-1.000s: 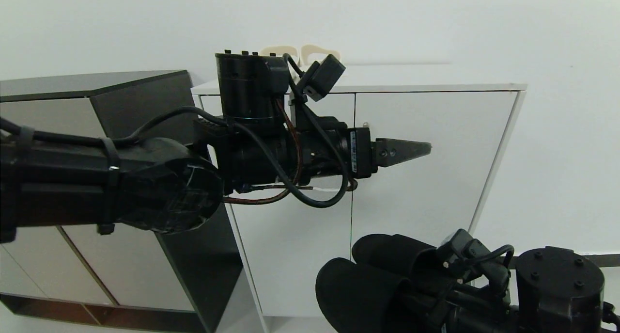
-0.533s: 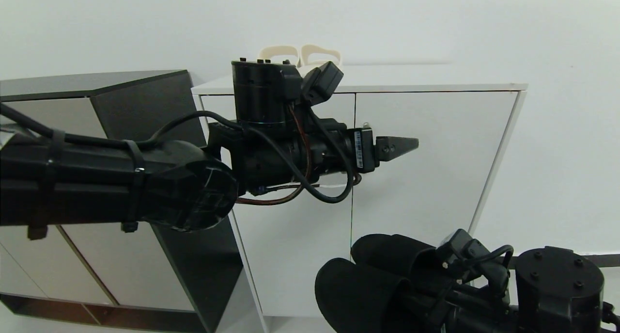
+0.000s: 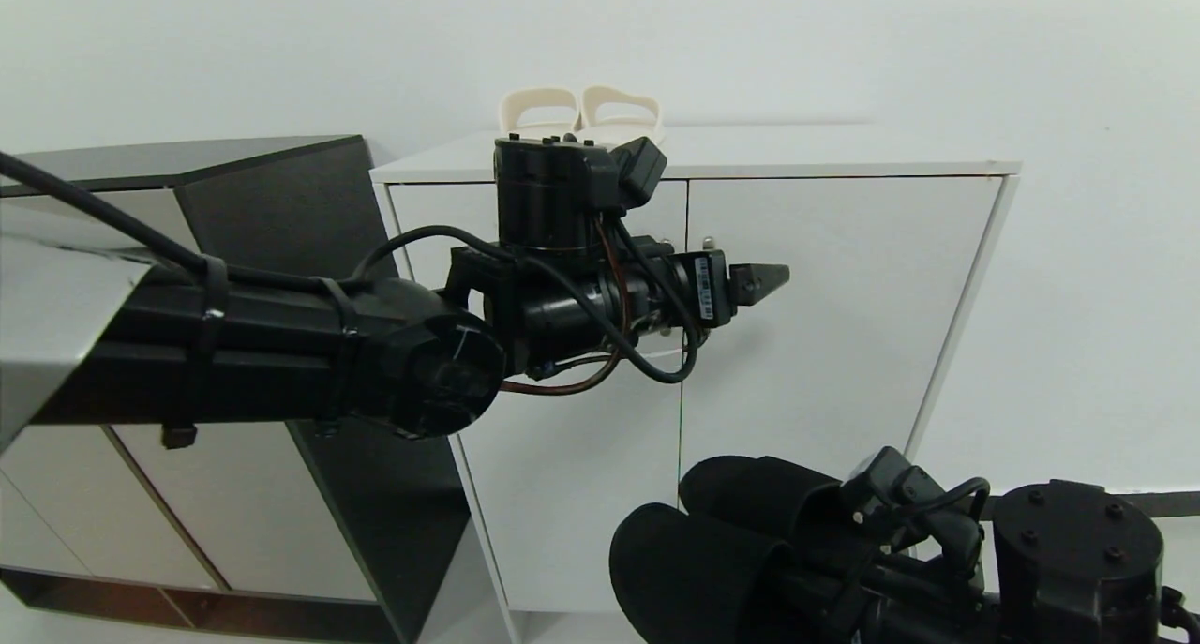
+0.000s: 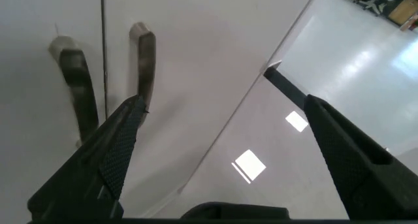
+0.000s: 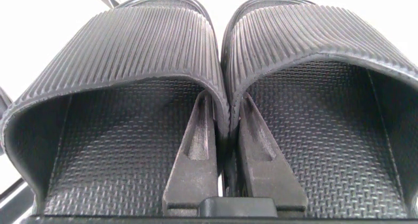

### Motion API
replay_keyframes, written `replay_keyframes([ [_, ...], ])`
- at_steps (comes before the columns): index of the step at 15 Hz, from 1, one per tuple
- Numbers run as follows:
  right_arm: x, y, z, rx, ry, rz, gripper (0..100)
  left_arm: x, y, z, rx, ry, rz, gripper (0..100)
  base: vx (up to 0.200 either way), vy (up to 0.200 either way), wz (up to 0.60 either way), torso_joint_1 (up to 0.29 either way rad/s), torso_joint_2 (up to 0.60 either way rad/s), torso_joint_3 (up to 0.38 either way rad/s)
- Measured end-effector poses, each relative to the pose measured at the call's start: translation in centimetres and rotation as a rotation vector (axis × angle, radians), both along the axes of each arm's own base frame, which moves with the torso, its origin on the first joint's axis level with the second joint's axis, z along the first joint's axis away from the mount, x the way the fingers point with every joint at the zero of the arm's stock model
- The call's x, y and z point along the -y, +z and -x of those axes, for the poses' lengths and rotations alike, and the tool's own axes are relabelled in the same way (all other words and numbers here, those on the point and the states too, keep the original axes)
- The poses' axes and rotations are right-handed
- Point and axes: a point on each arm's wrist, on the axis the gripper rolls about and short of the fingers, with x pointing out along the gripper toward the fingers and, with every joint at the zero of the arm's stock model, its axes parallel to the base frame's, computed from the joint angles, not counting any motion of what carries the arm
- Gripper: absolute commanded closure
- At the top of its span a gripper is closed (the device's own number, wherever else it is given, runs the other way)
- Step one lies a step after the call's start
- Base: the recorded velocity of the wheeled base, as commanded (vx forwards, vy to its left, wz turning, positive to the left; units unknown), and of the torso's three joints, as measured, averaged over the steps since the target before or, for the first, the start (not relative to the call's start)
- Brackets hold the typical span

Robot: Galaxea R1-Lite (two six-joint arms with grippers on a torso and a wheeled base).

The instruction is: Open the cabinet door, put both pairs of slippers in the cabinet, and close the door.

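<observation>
The white cabinet [image 3: 844, 344] stands against the wall with both doors shut. A cream pair of slippers [image 3: 581, 110] rests on its top. My left gripper [image 3: 764, 280] hovers in front of the doors, near the centre seam. In the left wrist view the left gripper [image 4: 225, 106] is open, and the two door handles [image 4: 142, 61] lie just beyond one finger. Low at the right, a black pair of slippers [image 3: 712, 531] is held up. My right gripper [image 5: 225, 100] is shut on the touching inner walls of the black slippers [image 5: 130, 87].
A dark cabinet [image 3: 272, 194] with glossy panels stands left of the white one, its corner close to my left arm. Plain white wall lies behind. Shiny floor [image 4: 339, 54] shows beside the white cabinet.
My left arm has stretched further forward, bringing its gripper closer to the cabinet doors near the seam. The right arm with the black slippers has stayed put.
</observation>
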Motion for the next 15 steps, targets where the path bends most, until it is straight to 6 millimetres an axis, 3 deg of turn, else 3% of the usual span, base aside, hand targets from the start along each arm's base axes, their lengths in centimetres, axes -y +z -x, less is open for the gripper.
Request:
replay_keyframes([
  [9,0.0,-0.1,0.0,-0.002,0.0,0.002,100,1.5,-1.2,-2.0,-0.019,0.012,-0.019,0,0.0,0.0,0.0,0.0,0.0,0.0],
  [10,0.0,-0.1,0.0,-0.002,0.0,0.002,100,1.6,-1.2,-2.1,-0.019,0.011,-0.019,100,0.0,0.0,0.0,0.0,0.0,0.0],
  [15,0.1,-0.3,0.2,-0.016,0.026,0.007,100,1.6,-1.3,-2.2,-0.026,0.001,-0.02,100,0.0,0.0,0.0,0.0,0.0,0.0],
])
